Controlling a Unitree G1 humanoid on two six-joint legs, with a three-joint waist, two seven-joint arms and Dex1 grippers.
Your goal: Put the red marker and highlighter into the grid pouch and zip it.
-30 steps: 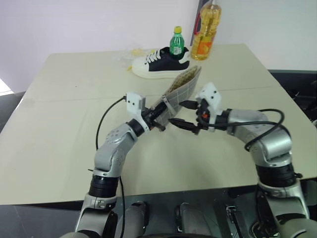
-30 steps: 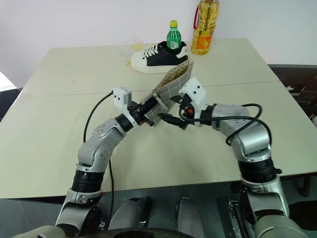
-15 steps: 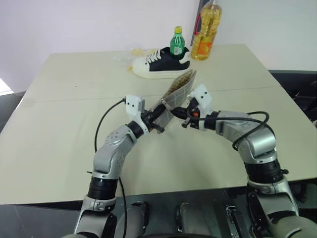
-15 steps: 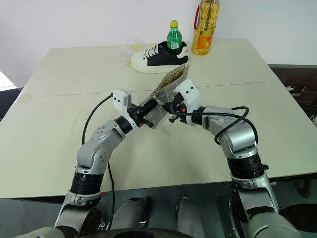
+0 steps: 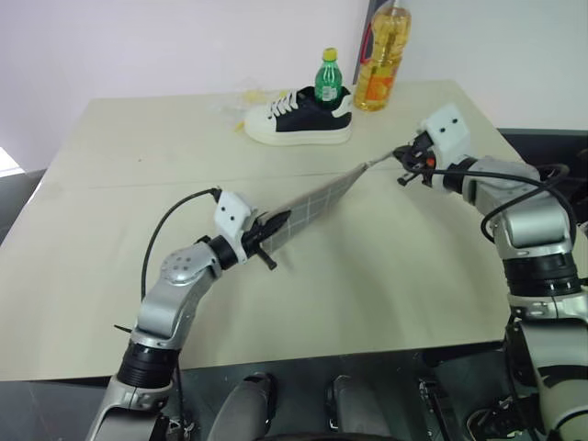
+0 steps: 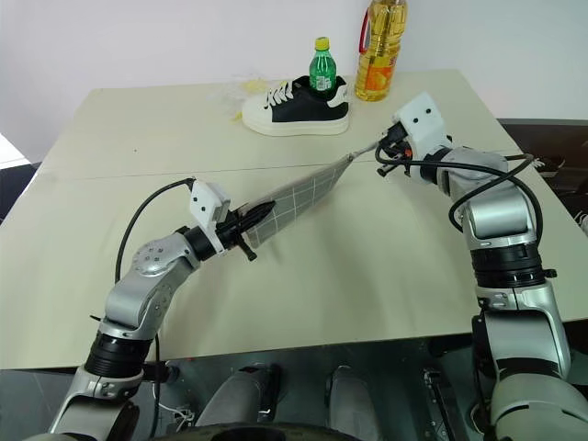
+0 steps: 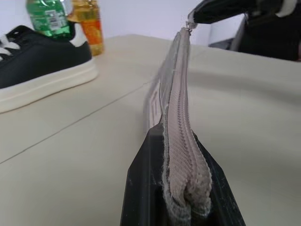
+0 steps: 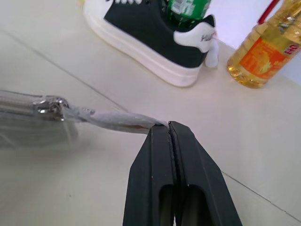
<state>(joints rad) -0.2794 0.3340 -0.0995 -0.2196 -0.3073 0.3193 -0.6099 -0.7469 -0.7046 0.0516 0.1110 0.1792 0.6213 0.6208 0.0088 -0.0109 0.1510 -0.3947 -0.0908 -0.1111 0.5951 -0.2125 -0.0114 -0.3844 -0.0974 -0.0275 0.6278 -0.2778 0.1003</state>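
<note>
The pouch (image 5: 308, 204) is hanging in mid-air at the centre of the head views, stretched out in a long slant from lower left to upper right above the table (image 5: 110, 211). Its grid side is facing the camera, and it is touching nothing but the two grippers.

The left gripper (image 5: 264, 238) is sitting just left of centre, its fingers pressed together on the pouch's lower end. In the left wrist view the black fingers (image 7: 141, 188) are pinching the ribbed zip edge of the pouch (image 7: 181, 141), which is running straight away from the camera toward the other gripper.

The right gripper (image 5: 404, 167) is reaching in at the upper right of the frame, its fingers clamped on the zip pull (image 8: 113, 120) at the pouch's far end. In the right wrist view the two fingers (image 8: 155, 188) are lying flat against each other with the pale pull tab caught at their tips, and the metal slider (image 8: 51, 106) is showing just beyond it.

Along the top of the frame, well apart from the pouch, a shoe (image 5: 299, 115) is lying on the table with a green bottle (image 5: 328, 78) standing in it, and an oil bottle (image 5: 384, 55) is standing just beside it on the right.
</note>
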